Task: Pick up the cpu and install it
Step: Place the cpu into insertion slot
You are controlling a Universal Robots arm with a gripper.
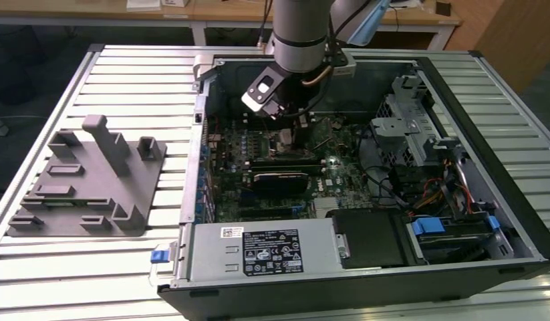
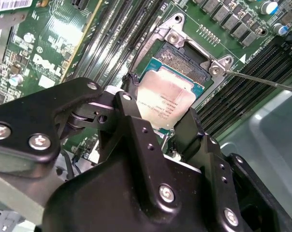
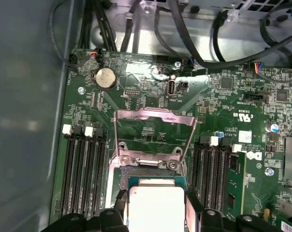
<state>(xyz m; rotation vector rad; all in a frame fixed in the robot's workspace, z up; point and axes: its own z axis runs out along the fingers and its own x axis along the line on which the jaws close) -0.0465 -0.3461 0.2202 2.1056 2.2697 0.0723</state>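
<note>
The cpu [image 2: 166, 98], a silvery square chip with a pale rim, lies over the open socket [image 2: 182, 60] on the green motherboard. My gripper [image 2: 160, 108] is shut on it, one black finger [image 2: 128, 102] against each of two opposite edges. In the first wrist view the cpu [image 3: 155, 205] sits between the fingertips [image 3: 120, 202], just below the socket's raised metal load frame [image 3: 153, 135]. In the exterior view the gripper [image 1: 279, 127] reaches down into the open computer case above the socket [image 1: 281, 139].
Memory slots [image 3: 83, 169] flank the socket on both sides. A thin retention lever [image 2: 262, 79] sticks out beside it. Cables [image 3: 184, 29] run along the case wall. A power supply [image 1: 261, 251] and drive cage [image 1: 418, 127] fill the case. A grey tray [image 1: 87, 180] stands outside, at the exterior view's left.
</note>
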